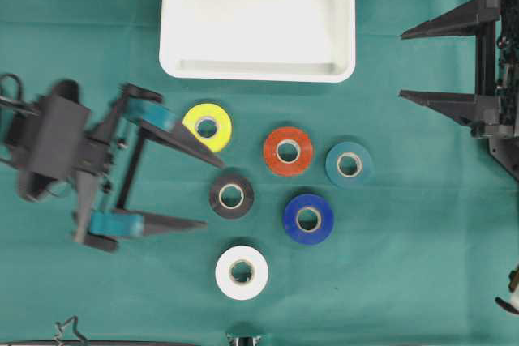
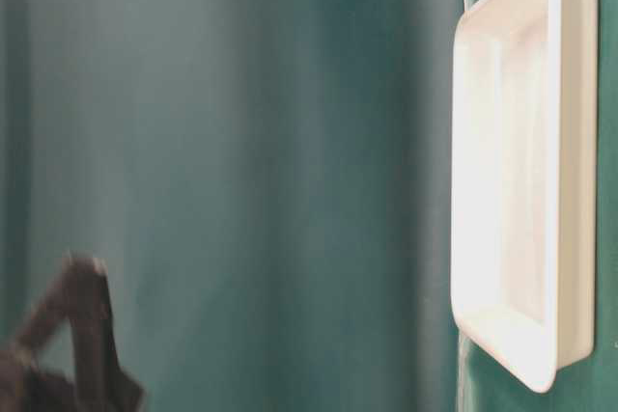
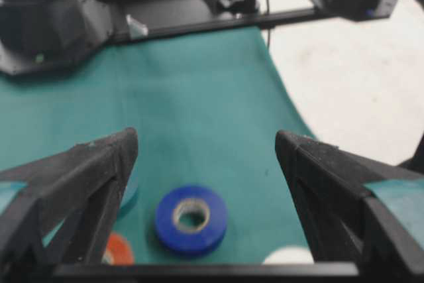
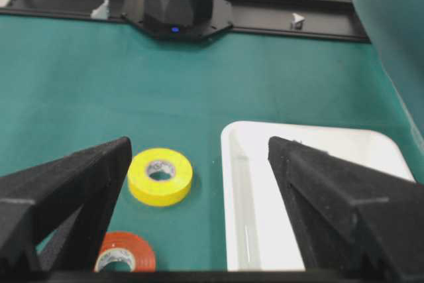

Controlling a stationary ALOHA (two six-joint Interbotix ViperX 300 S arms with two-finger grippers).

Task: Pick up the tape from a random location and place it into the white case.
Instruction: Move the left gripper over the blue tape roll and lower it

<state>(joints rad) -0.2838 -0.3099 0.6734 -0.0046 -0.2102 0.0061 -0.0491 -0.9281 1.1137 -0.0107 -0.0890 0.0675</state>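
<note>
Several tape rolls lie on the green cloth: yellow [image 1: 221,121], red [image 1: 273,151], teal [image 1: 363,165], black [image 1: 217,204], blue [image 1: 293,219] and white [image 1: 256,273]. The white case [image 1: 258,71] stands empty at the back centre. My left gripper [image 1: 211,193] is open and empty, its fingertips flanking the left edge of the black roll, one finger overlapping the yellow roll. The left wrist view shows the gripper [image 3: 205,140] wide open with the blue roll [image 3: 165,225] ahead; the black roll is out of that view. My right gripper [image 1: 402,65] is open and empty at the right edge.
The right wrist view shows the open gripper [image 4: 199,144], the yellow roll [image 4: 142,185], the red roll [image 4: 134,246] and the case rim [image 4: 228,197]. The table-level view shows the case [image 2: 555,142] and a blurred dark arm part [image 2: 77,335]. The cloth ends at the table's front edge [image 3: 285,97].
</note>
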